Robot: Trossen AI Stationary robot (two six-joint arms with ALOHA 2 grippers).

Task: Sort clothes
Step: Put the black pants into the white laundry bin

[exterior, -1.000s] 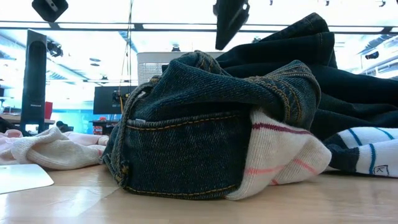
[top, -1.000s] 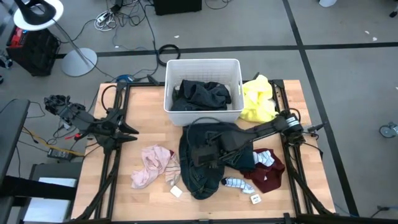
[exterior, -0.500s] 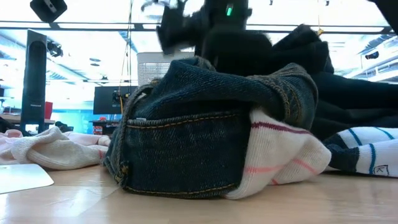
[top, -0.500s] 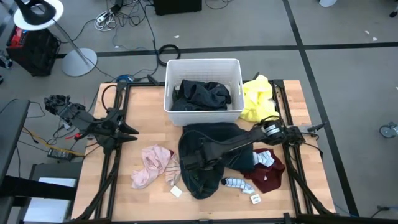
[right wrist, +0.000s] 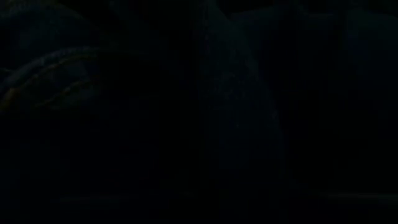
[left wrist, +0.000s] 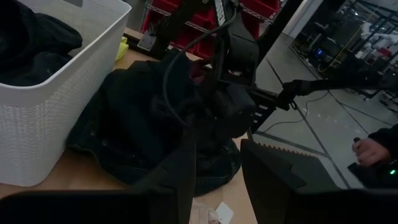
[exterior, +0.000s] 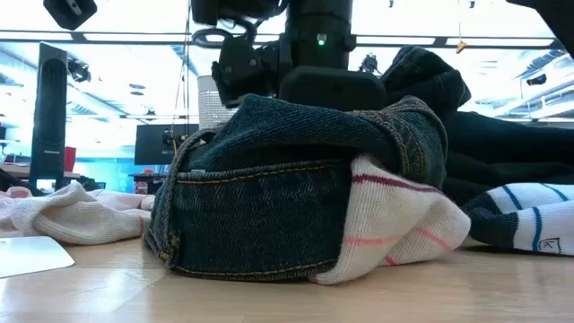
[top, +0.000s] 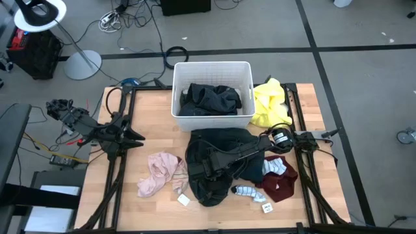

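Observation:
A dark denim garment (top: 211,162) lies heaped at the table's middle, with a striped sock (exterior: 395,224) tucked under its near edge. My right gripper (top: 203,169) is sunk into the top of this heap (exterior: 269,135) from above, pointing down. Its own wrist view shows only dark cloth. A pink garment (top: 159,174) lies to the left. At the right lie a maroon one (top: 281,185) and another striped sock (top: 246,191). A yellow one (top: 270,104) is at the far right. My left gripper (left wrist: 217,146) waits open over the table's left edge (top: 133,138).
A white bin (top: 212,65) with dark clothes (top: 209,99) inside stands at the far middle. Two small white tags (top: 184,200) (top: 266,207) lie near the front edge. A person's hand (left wrist: 368,149) shows beyond the table. Bare wood lies at the left.
My right gripper has come down from above the denim heap onto its top, moving a little toward the table's left and near edges. The heap's upper folds have sunk and bunched under it, and the heap looks slightly drawn in.

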